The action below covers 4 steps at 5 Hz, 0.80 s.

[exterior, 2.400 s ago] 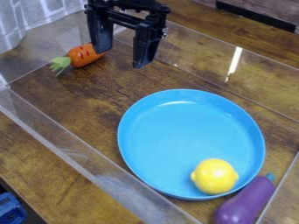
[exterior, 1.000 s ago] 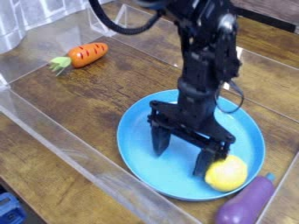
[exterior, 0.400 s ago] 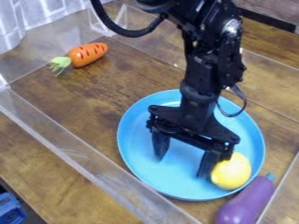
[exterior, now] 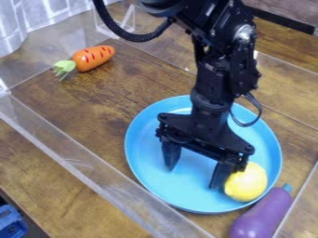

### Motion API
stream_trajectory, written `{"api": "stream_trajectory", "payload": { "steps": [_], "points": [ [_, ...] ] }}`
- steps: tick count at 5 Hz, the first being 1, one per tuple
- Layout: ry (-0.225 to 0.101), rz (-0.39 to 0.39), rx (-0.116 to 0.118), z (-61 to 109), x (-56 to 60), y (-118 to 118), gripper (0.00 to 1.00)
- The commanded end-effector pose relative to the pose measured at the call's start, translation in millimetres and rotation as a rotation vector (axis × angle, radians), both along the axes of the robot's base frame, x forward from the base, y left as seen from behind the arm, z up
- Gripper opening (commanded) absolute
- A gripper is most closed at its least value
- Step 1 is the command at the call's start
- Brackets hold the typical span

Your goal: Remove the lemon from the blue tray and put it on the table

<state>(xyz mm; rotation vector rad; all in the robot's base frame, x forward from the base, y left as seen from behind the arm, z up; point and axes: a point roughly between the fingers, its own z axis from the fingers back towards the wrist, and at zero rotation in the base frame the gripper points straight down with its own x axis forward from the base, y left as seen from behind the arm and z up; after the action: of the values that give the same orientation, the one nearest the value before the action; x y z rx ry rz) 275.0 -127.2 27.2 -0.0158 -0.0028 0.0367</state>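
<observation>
Hovering over the blue tray (exterior: pixel 155 177), claw (exterior: pixel 196 167) wide open; lemon (exterior: pixel 246 182) near rim

Glossy plastics over dark wood grain.
The blue tray (exterior: pixel 149 167) looks like smooth plastic; the lemon (exterior: pixel 246 182) and the eggplant (exterior: pixel 259 216) are smooth and shiny. The end effector (exterior: pixel 196 165) is black and mostly matt. Clear, glossy plastic walls (exterior: pixel 93 158) border the left edge of the desk (exterior: pixel 93 107), brown and wood-grained.

Black fingers (exterior: pixel 224 175) spread wide, downward
</observation>
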Motion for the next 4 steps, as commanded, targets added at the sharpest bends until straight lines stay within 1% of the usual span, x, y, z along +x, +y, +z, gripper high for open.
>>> {"api": "stream_trajectory", "payload": {
  "steps": [1,2,3,4],
  "points": [
    [-0.072,-0.123,-0.051,22.8,-15.2,-52,1.0],
    [-0.082,-0.105,-0.058,27.3,-15.7,-60,1.0],
    [-0.092,-0.082,-0.064,32.6,-12.4,-66,0.0],
    [-0.1,-0.066,-0.077,38.1,-10.7,-76,1.0]
  ]
}}
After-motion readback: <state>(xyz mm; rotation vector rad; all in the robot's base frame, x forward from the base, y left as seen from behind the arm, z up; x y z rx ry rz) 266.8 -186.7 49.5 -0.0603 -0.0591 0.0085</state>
